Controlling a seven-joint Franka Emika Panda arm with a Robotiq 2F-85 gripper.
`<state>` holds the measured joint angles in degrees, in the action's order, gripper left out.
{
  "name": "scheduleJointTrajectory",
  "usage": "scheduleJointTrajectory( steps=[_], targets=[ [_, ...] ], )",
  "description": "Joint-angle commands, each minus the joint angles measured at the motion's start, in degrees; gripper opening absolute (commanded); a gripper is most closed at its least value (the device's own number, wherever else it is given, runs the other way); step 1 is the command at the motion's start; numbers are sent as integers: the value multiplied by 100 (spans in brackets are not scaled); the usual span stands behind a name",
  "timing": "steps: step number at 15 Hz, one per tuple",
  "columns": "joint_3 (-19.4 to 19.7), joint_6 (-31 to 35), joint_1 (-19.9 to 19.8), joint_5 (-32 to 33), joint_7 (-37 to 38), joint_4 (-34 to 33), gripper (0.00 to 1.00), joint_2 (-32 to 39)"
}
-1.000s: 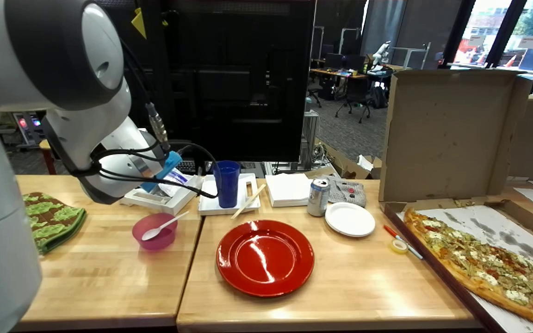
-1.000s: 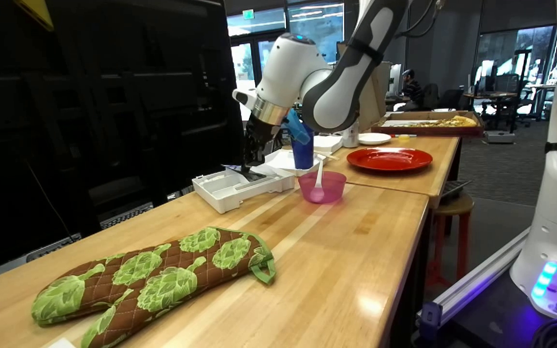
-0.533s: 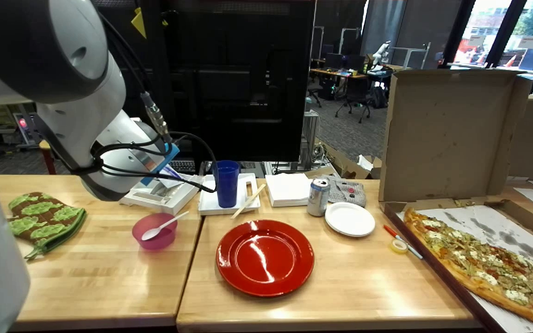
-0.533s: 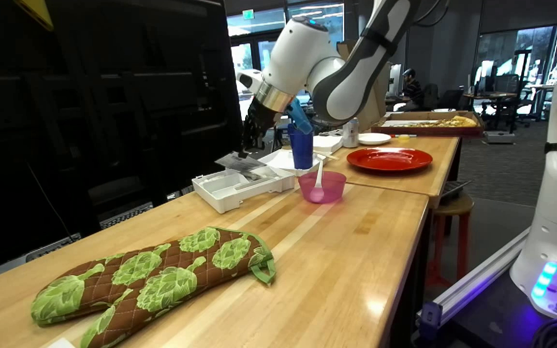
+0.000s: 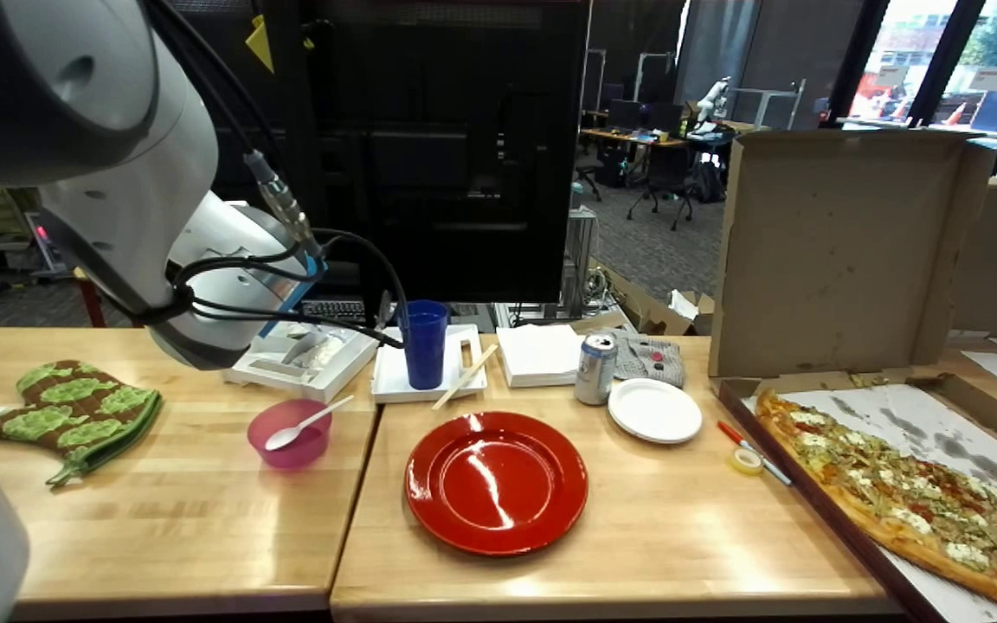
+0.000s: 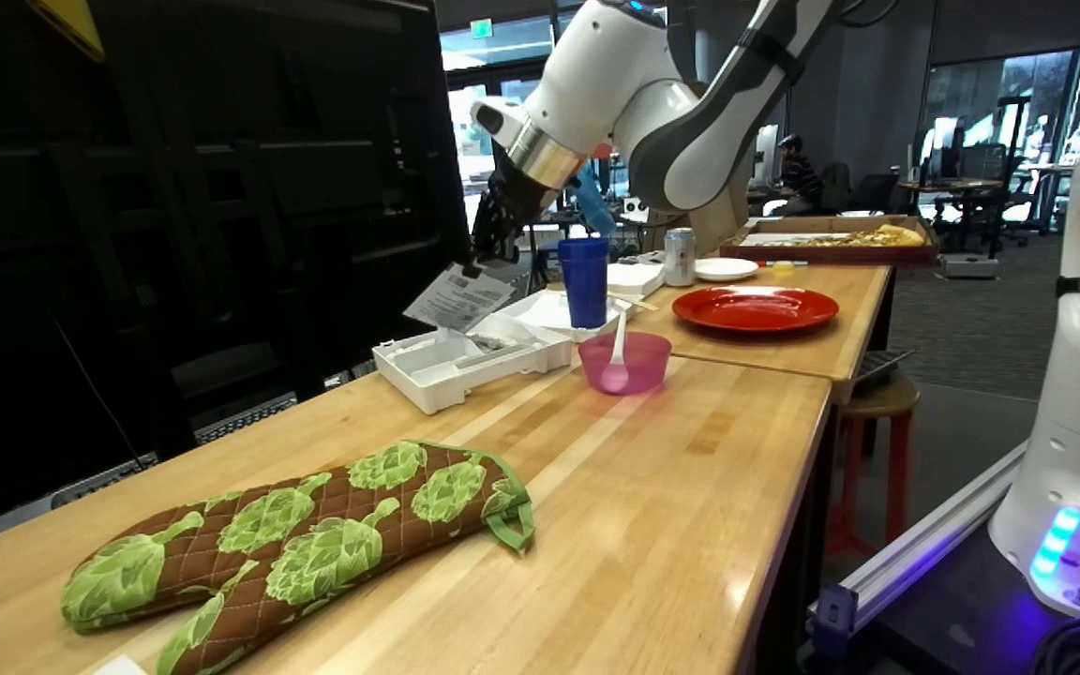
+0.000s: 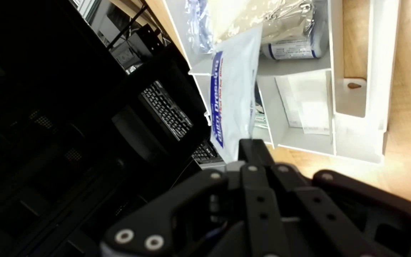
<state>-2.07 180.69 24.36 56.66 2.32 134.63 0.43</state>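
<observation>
Dressing packet [image 7: 234, 89], white with a blue printed strip, hangs tilted over the white compartmented box [image 7: 356, 137], one end pinched in the gripper [image 7: 243, 157]; the pink bowl [image 6: 648, 366] holding a white spoon [image 6: 619, 339] stands near the box

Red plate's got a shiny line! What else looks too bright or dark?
In an exterior view, glare streaks the red plate; in an exterior view, a spot shines on the wooden table; in the wrist view, the black panel is too dark.

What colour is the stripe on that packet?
The stripe is dark blue, clearest in the wrist view.
</observation>
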Motion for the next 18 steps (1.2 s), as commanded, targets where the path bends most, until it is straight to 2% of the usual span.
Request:
scheduleJointTrajectory(
  steps=[1,11,18],
  targets=[
    [47,64,-53,556,568,181,0,-485],
    [-73,93,-419,1752,1941,219,0,-1318],
    [17,70,-719,2049,2370,155,0,-1505]
  ],
)
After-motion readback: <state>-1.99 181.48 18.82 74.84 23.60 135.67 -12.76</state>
